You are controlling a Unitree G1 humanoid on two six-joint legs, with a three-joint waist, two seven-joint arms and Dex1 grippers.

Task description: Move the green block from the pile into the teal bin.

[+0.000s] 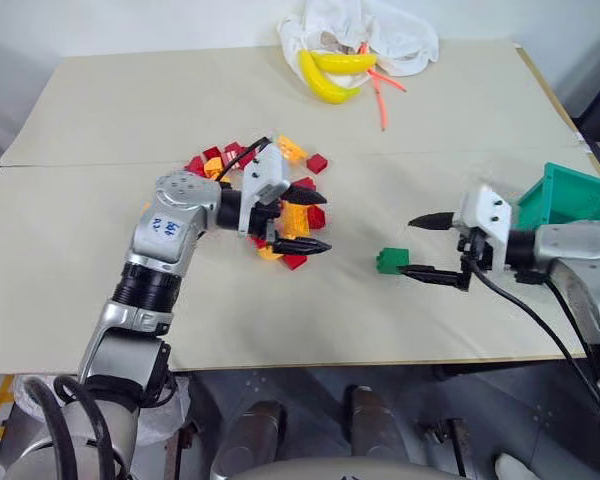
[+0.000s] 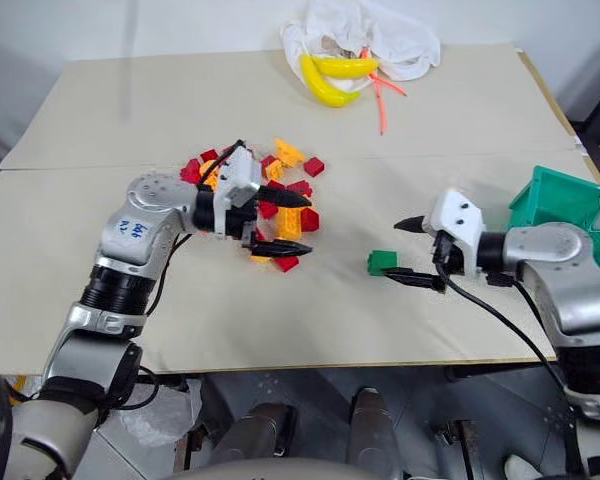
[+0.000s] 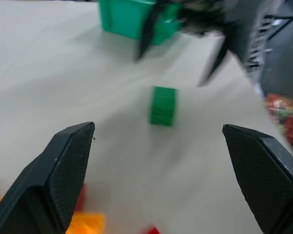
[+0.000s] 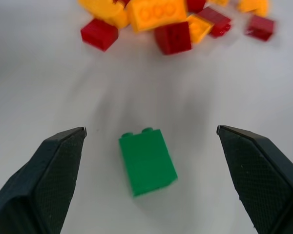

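Note:
The green block [image 1: 391, 261] lies alone on the table, to the right of the pile [image 1: 280, 195] of red and orange-yellow bricks. My right gripper [image 1: 408, 245] is open and empty just right of the block, fingers pointing at it; in the right wrist view the green block [image 4: 147, 161] lies ahead between the fingers. My left gripper [image 1: 318, 221] hangs open and empty over the pile's right edge, pointing toward the block [image 3: 163, 106]. The teal bin [image 1: 570, 195] stands tilted at the table's right edge, behind my right wrist.
Two yellow bananas [image 1: 332, 72] and a white crumpled bag [image 1: 365, 30] lie at the table's far side, with thin orange sticks [image 1: 382, 100] beside them. A seam [image 1: 100, 165] crosses the table. The near table edge [image 1: 310, 366] runs just below both arms.

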